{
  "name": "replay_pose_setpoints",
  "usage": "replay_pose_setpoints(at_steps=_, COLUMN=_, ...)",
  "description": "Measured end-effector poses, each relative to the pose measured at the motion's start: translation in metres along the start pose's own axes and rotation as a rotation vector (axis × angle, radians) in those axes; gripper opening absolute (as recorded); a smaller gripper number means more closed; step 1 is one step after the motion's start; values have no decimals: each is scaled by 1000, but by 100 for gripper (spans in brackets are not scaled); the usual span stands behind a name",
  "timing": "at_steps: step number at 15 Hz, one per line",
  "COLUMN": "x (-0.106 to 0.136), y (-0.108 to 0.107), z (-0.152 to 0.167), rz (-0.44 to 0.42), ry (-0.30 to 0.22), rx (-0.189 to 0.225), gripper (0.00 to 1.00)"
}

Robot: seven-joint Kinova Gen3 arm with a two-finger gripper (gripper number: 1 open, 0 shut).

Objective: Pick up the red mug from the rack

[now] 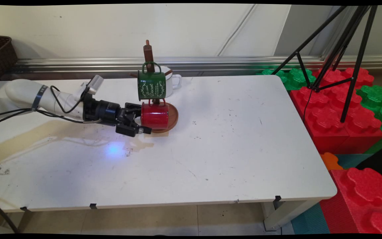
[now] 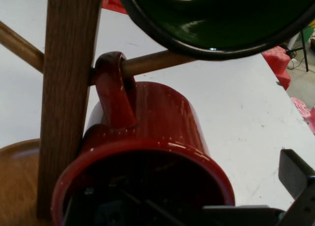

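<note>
At table's (image 1: 231, 159) left edge, arm reaches rightward, low over top. Gripper (image 1: 141, 122) at red mug's (image 1: 155, 115) open mouth: one finger (image 2: 295, 179) outside rim, other inside; open, not clamped. Red mug hangs by handle on lower peg (image 2: 147, 62) of wooden mug tree (image 1: 149, 56), near back edge. Green mug (image 1: 151, 84) hangs just above, crowding it. White mug (image 1: 173, 79) behind tree. Black tripod (image 1: 340, 49) and red and green foam blocks (image 1: 340, 109) beyond right edge.

Three mugs: red (image 1: 155, 116), green (image 1: 151, 85), white (image 1: 174, 79); one wooden stand (image 1: 148, 54).
</note>
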Motion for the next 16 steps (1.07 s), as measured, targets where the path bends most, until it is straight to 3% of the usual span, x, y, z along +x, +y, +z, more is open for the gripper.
replay_pose_setpoints(at_steps=8, x=-1, y=-1, z=8, rz=-1, ry=3, rx=15, gripper=100)
replay_pose_setpoints(at_steps=9, x=-1, y=-1, z=9, rz=-1, ry=4, rx=17, gripper=0)
replay_pose_setpoints(at_steps=16, x=-2, y=0, z=9, rz=-8, ry=2, rx=15, gripper=0)
